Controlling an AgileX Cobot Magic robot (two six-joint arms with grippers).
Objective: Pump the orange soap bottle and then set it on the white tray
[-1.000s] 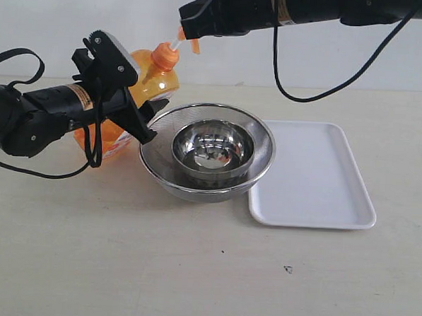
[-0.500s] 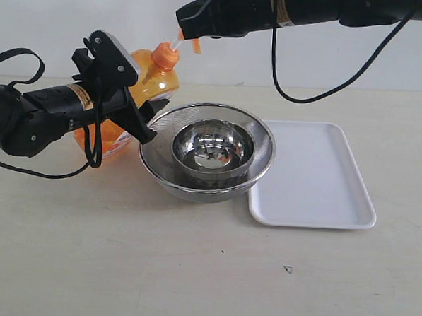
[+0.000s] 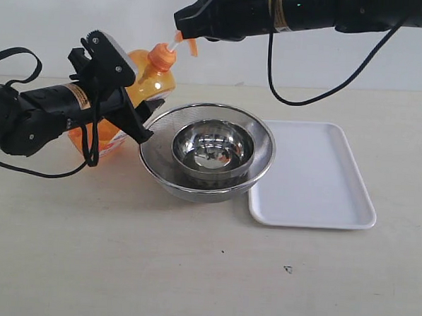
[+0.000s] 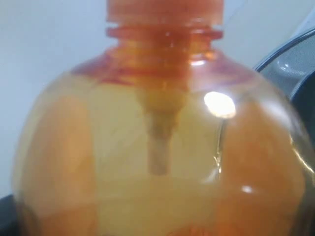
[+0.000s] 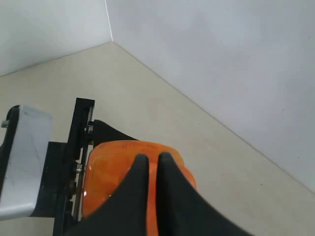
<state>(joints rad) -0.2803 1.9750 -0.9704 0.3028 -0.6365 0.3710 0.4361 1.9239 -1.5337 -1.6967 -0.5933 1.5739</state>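
The orange soap bottle (image 3: 153,80) leans toward the steel bowls, and my left gripper (image 3: 150,121) is shut on its body. Its white stem (image 3: 174,45) and orange nozzle (image 3: 193,47) stick up to the right. My right gripper (image 3: 184,30) sits on top of the pump head with its fingers together. In the right wrist view that gripper (image 5: 150,158) hovers over the bottle (image 5: 115,162), fingers almost touching. The bottle (image 4: 157,147) fills the left wrist view and hides the fingers. The white tray (image 3: 316,178) lies empty on the right.
A round steel bowl (image 3: 213,147) sits inside a wire strainer (image 3: 263,136) between the bottle and the tray, with the tray's left edge tucked under the strainer rim. Black cables hang from both arms. A wall rises behind the table.
The bottle, my left gripper and my right gripper have all drifted slightly to the left. The pump stem still shows at about the same length.
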